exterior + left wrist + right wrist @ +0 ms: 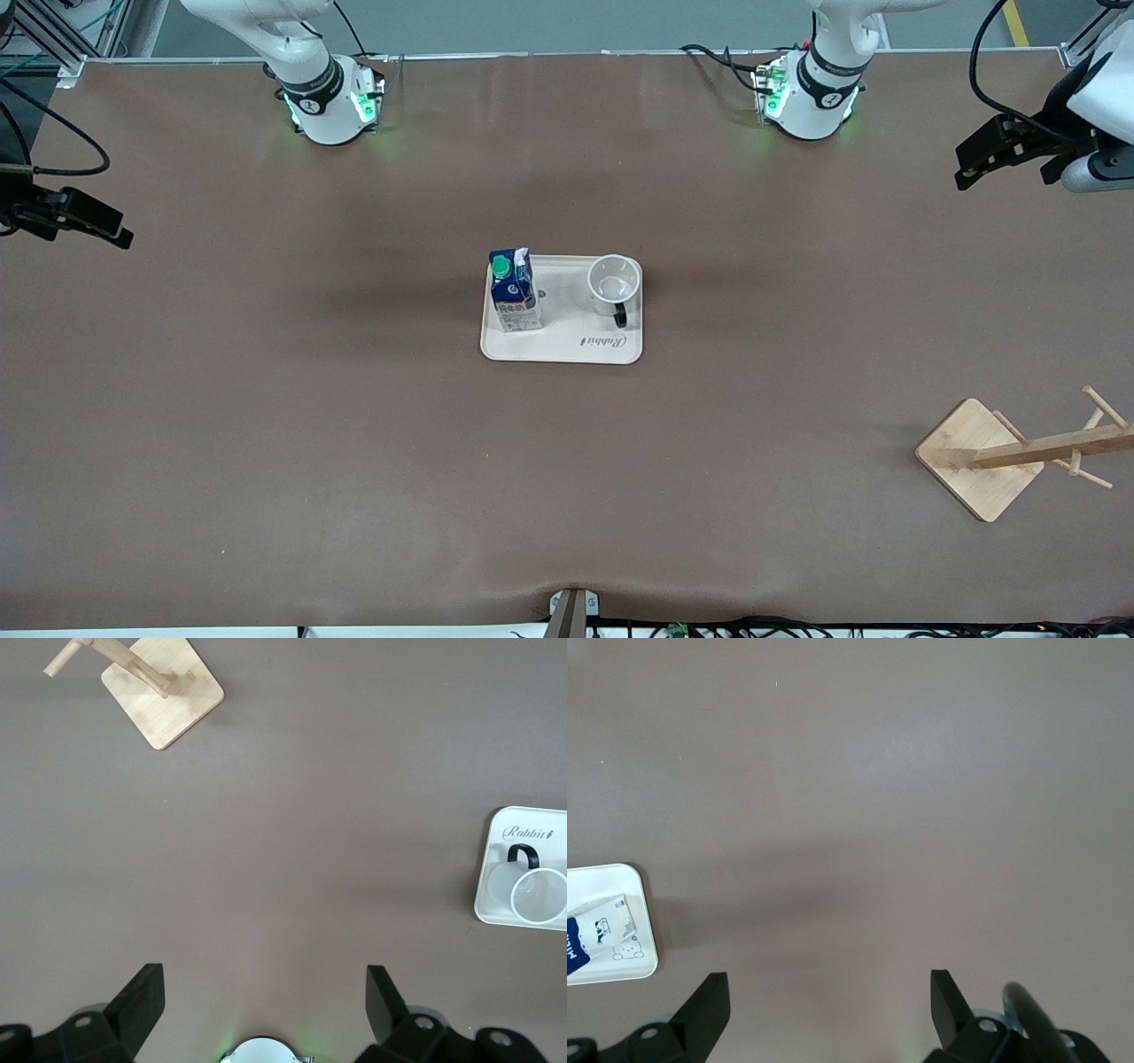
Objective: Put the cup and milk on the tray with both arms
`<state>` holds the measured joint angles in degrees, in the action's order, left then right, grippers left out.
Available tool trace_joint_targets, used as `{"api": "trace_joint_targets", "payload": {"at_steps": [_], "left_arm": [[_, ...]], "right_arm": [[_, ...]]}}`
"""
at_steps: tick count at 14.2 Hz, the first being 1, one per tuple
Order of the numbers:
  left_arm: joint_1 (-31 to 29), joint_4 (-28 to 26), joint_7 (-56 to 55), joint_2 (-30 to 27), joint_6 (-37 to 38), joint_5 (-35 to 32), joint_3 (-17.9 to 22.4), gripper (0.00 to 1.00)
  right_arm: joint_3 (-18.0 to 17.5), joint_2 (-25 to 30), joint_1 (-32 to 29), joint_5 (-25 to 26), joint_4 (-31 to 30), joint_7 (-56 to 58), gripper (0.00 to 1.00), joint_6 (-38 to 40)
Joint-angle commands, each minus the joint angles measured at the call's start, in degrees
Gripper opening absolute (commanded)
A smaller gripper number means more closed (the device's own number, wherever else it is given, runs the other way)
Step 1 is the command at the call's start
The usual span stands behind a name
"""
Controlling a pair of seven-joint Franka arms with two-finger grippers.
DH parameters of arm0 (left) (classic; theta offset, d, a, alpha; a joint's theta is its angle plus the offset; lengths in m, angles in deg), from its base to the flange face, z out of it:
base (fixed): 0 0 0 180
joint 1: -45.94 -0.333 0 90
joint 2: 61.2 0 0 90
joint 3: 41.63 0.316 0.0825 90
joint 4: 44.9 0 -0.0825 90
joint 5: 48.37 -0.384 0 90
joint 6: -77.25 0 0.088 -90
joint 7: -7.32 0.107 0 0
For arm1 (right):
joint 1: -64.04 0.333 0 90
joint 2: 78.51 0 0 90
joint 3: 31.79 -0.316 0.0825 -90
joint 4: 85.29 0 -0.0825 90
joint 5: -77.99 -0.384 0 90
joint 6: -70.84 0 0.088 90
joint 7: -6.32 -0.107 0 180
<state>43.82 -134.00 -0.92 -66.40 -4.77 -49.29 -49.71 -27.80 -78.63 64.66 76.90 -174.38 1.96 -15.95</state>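
— While both arms wait high at the table's ends, where do the task's things stand?

— On the tray [561, 347], in the middle of the table [266, 399]. The milk [514, 292] stands upright on the tray's half toward the right arm's end; the cup [614, 282] stands upright on the half toward the left arm's end, mouth up, its black handle turned toward the front camera. The two are apart, with bare tray between them.

— And the grippers?

— The left gripper [264, 997] hangs over bare table at the left arm's end, fingers spread wide and holding nothing. The right gripper [829, 1001] hangs over bare table at the right arm's end, likewise released and empty.

— Anything else?

— A wooden rack [979, 458] on a square base stands toward the left arm's end, nearer the front camera than the tray and well apart from it.
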Motion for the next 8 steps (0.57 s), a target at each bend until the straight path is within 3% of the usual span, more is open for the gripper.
{"api": "trace_joint_targets", "payload": {"at_steps": [1, 8], "left_arm": [[-0.52, -0.02, 1.04, -1.03, 0.73, 1.18, 0.08, 1.0], [-0.52, 0.95, 0.95, -0.51, 0.73, 0.65, 0.35, 1.0]], "right_arm": [[0.67, 0.73, 0.88, 0.47, -0.29, 1.19, 1.0, -0.04], [0.59, 0.73, 1.05, 0.83, -0.3, 2.6, 1.0, -0.04]]}}
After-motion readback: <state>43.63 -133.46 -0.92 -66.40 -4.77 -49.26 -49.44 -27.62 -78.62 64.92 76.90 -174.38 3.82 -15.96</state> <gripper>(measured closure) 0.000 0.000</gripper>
